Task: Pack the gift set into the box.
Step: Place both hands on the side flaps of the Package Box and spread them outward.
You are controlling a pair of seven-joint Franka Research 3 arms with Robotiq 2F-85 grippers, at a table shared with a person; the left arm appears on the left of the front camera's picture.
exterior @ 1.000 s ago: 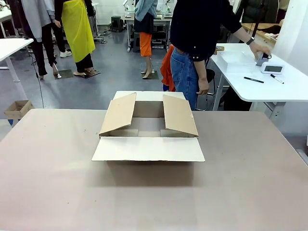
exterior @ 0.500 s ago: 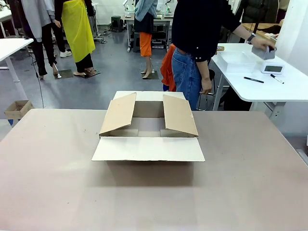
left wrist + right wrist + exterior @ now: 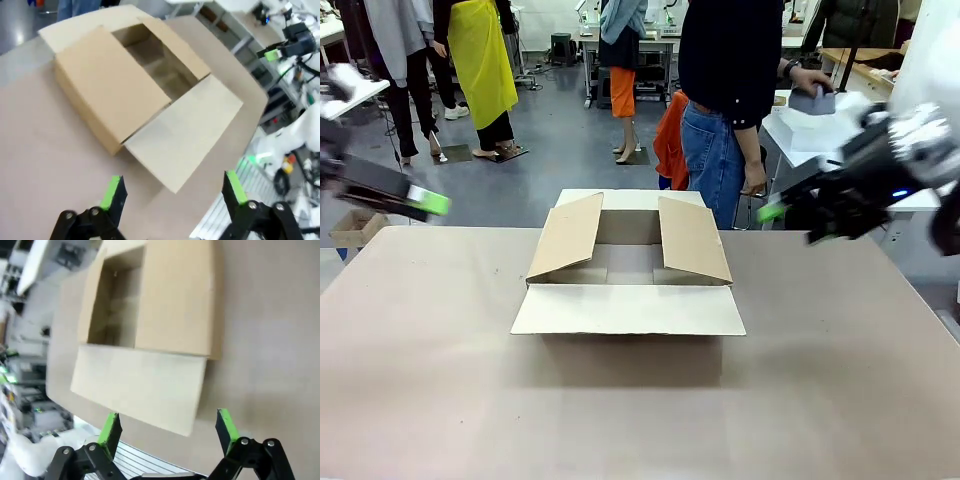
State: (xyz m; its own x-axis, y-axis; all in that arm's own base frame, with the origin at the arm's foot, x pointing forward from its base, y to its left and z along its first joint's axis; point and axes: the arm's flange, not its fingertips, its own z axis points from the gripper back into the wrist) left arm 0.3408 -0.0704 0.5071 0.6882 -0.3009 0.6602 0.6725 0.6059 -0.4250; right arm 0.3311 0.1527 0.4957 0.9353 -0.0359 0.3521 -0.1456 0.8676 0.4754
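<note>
The box point(image 3: 628, 310) sits open and empty on the table point(image 3: 440, 400), nothing packed yet. The left arm point(image 3: 370, 185) and right arm point(image 3: 860, 185) hover alongside, jaws spread, holding nothing.

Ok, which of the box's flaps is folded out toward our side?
The long near flap, sticking out roughly level toward our side. The side flaps, left and right, slope in over the opening; the far flap folds away toward the person.

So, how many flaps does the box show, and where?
4. The near flap lies flat at the front; the left flap and the right flap slope inward over the opening; the far flap folds outward at the back.
</note>
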